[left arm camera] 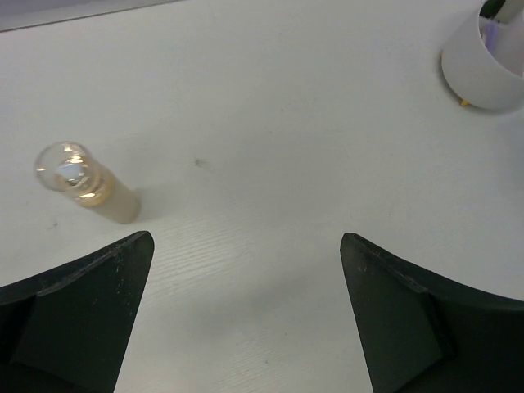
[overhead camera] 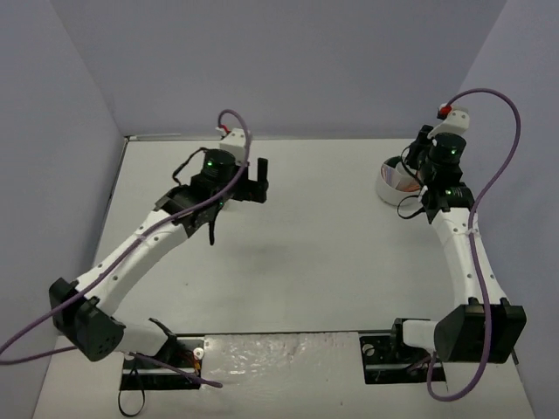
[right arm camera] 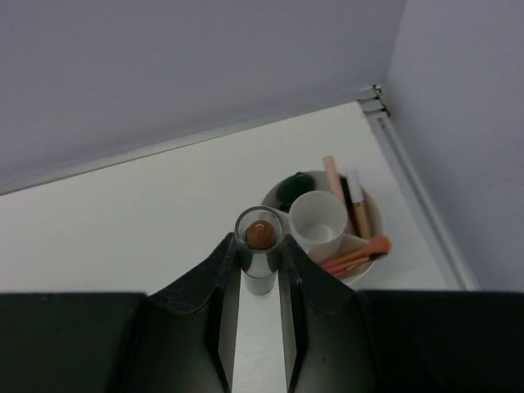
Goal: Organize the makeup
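In the right wrist view my right gripper (right arm camera: 260, 250) is shut on a clear-capped tube with an orange-brown tip (right arm camera: 259, 239), held just left of the white divided bowl (right arm camera: 372, 205). The bowl holds a pink stick (right arm camera: 332, 176), a black stick and a pale stick (right arm camera: 354, 192), reddish sticks (right arm camera: 360, 252) and a dark green disc (right arm camera: 293, 188). In the left wrist view my left gripper (left arm camera: 246, 239) is open and empty above the table. A small clear bottle of beige liquid (left arm camera: 88, 183) stands upright to its far left.
The bowl has a round white cup (right arm camera: 318, 219) at its centre. It sits near the back right corner (overhead camera: 390, 185), close to the side wall. My left gripper (overhead camera: 258, 181) hangs over the back middle and my right gripper (overhead camera: 407, 171) over the bowl. The bowl also shows in the left wrist view (left arm camera: 483, 70).
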`<state>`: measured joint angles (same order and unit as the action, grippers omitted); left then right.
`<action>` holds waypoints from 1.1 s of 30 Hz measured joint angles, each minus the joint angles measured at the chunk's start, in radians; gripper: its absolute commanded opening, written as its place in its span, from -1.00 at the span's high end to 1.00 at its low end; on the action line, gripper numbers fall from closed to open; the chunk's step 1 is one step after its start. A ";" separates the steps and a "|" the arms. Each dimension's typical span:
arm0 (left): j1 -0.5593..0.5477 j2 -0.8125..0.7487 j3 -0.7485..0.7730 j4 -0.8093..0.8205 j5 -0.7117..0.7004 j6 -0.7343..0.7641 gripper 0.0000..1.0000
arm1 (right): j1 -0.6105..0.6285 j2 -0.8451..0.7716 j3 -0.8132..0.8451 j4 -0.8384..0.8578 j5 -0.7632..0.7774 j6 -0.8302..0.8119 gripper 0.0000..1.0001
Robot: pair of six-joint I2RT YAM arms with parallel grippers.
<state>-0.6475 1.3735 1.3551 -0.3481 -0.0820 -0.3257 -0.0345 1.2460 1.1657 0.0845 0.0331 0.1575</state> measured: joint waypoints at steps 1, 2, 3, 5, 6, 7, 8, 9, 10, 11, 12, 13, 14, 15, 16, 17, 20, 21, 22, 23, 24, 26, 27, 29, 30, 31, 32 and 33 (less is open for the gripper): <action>0.038 -0.041 0.000 -0.029 0.006 0.000 -0.94 | -0.024 0.029 0.011 0.017 0.013 -0.013 1.00; 0.082 -0.075 0.001 -0.052 0.012 0.002 -0.94 | -0.046 0.059 0.023 0.031 0.016 -0.023 1.00; 0.127 -0.107 0.002 -0.073 0.018 0.004 -0.94 | -0.069 0.091 0.034 0.044 0.019 -0.034 1.00; 0.210 -0.155 0.002 -0.113 0.024 0.014 -0.94 | -0.112 0.155 0.058 0.067 0.016 -0.052 1.00; 0.248 -0.174 0.000 -0.128 0.022 0.020 -0.94 | -0.131 0.186 0.069 0.079 0.013 -0.060 1.00; 0.282 -0.189 -0.008 -0.133 0.013 0.027 -0.94 | -0.147 0.216 0.080 0.093 0.011 -0.068 1.00; 0.305 -0.204 -0.025 -0.133 0.006 0.032 -0.94 | -0.163 0.250 0.093 0.109 0.004 -0.078 1.00; 0.322 -0.220 -0.050 -0.130 0.003 0.036 -0.94 | -0.174 0.281 0.105 0.123 0.001 -0.084 1.00; 0.335 -0.232 -0.077 -0.128 0.005 0.038 -0.94 | -0.184 0.311 0.117 0.134 -0.002 -0.091 1.00; 0.342 -0.240 -0.103 -0.128 0.008 0.041 -0.94 | -0.192 0.339 0.127 0.142 -0.006 -0.097 1.00; 0.347 -0.242 -0.122 -0.133 0.009 0.045 -0.94 | -0.200 0.363 0.135 0.148 -0.013 -0.103 1.00; 0.350 -0.238 -0.134 -0.140 0.010 0.050 -0.94 | -0.205 0.384 0.141 0.153 -0.018 -0.107 1.00; 0.351 -0.233 -0.145 -0.147 0.011 0.056 -0.94 | -0.208 0.405 0.146 0.158 -0.024 -0.111 1.00; 0.352 -0.227 -0.151 -0.151 0.009 0.060 -0.94 | -0.209 0.421 0.147 0.162 -0.030 -0.115 1.00; 0.353 -0.221 -0.156 -0.154 0.006 0.064 -0.94 | -0.209 0.436 0.147 0.167 -0.036 -0.119 1.00; 0.354 -0.220 -0.156 -0.156 0.005 0.069 -0.94 | -0.208 0.449 0.147 0.172 -0.041 -0.122 1.00; 0.354 -0.218 -0.157 -0.161 -0.002 0.079 -0.94 | -0.208 0.484 0.147 0.191 -0.054 -0.131 1.00; 0.354 -0.218 -0.157 -0.161 -0.004 0.082 -0.94 | -0.208 0.493 0.147 0.200 -0.058 -0.134 1.00; 0.354 -0.218 -0.157 -0.161 -0.006 0.083 -0.94 | -0.207 0.503 0.147 0.209 -0.061 -0.139 1.00; 0.354 -0.217 -0.157 -0.161 -0.008 0.084 -0.94 | -0.207 0.510 0.146 0.217 -0.064 -0.145 1.00; 0.354 -0.217 -0.157 -0.161 -0.010 0.085 -0.94 | -0.207 0.516 0.145 0.226 -0.065 -0.150 1.00; 0.354 -0.217 -0.157 -0.161 -0.012 0.086 -0.94 | -0.207 0.524 0.136 0.243 -0.066 -0.160 1.00; 0.354 -0.216 -0.157 -0.161 -0.012 0.086 -0.94 | -0.207 0.526 0.132 0.249 -0.067 -0.162 1.00; 0.354 -0.215 -0.157 -0.161 -0.012 0.086 -0.94 | -0.209 0.532 0.128 0.260 -0.071 -0.165 1.00; 0.354 -0.213 -0.157 -0.161 -0.012 0.086 -0.94 | -0.212 0.537 0.128 0.263 -0.076 -0.166 1.00; 0.354 -0.212 -0.157 -0.161 -0.012 0.086 -0.94 | -0.215 0.542 0.128 0.265 -0.081 -0.166 1.00; 0.354 -0.210 -0.157 -0.161 -0.012 0.086 -0.94 | -0.219 0.546 0.128 0.265 -0.085 -0.166 1.00; 0.354 -0.209 -0.157 -0.161 -0.012 0.086 -0.94 | -0.224 0.552 0.128 0.265 -0.089 -0.166 1.00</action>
<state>-0.2939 1.1649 1.1980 -0.5087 -0.0940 -0.2394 -0.2581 1.7977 1.2938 0.3495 -0.0559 -0.0082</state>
